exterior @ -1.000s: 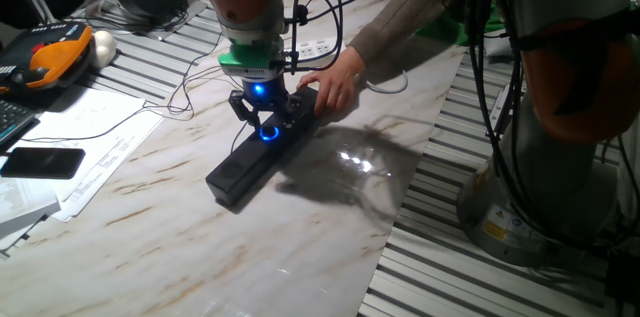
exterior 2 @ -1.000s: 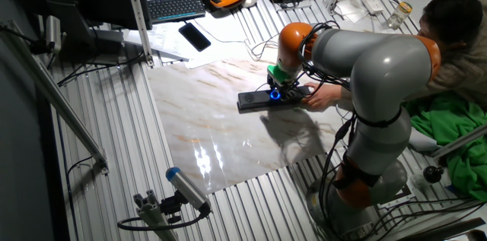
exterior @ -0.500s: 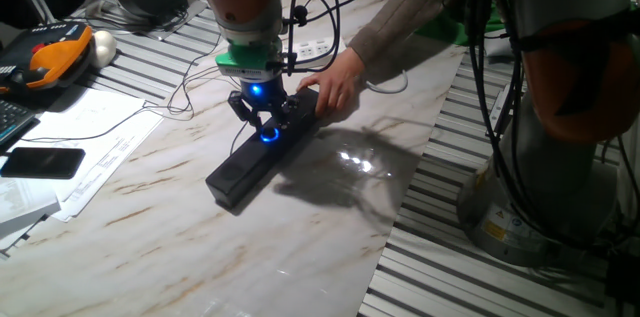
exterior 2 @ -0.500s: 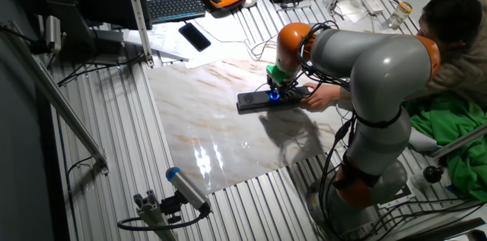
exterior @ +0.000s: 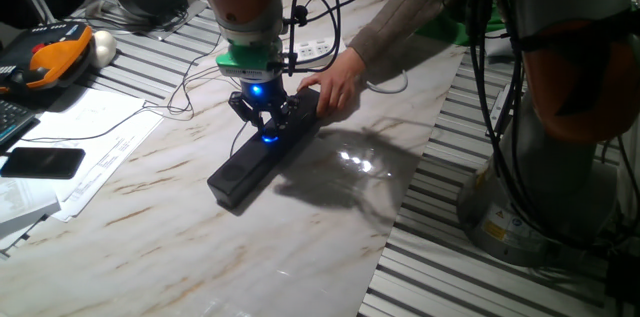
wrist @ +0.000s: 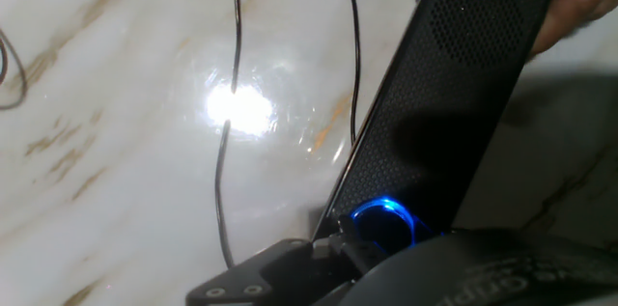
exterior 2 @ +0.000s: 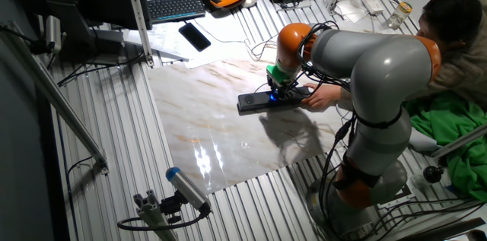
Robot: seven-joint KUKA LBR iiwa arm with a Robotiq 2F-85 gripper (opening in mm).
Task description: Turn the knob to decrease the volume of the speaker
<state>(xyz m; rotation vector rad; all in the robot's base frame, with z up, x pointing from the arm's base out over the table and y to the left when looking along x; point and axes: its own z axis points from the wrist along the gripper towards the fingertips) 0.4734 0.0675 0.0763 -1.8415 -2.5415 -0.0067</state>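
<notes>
The gripper (exterior: 263,120) sits low over the knob (wrist: 382,223) on the speaker (exterior: 262,152), apparently pinching it

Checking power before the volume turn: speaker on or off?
On, as far as the light shows. The knob on the speaker has a glowing blue ring, seen in the hand view just ahead of the tool. Sound output cannot be told.

**Speaker lying diagonally on the table under the gripper**

In one fixed view, the speaker (exterior: 262,151) is lying across the centre of the table (exterior: 300,247), running from lower left to upper right. The gripper (exterior: 263,117) is sitting directly above the knob (exterior: 269,137), near the speaker's middle. A person's hand (exterior: 335,79) is resting on the speaker's upper right end. A phone (exterior: 42,162) is lying at the left edge.
</notes>
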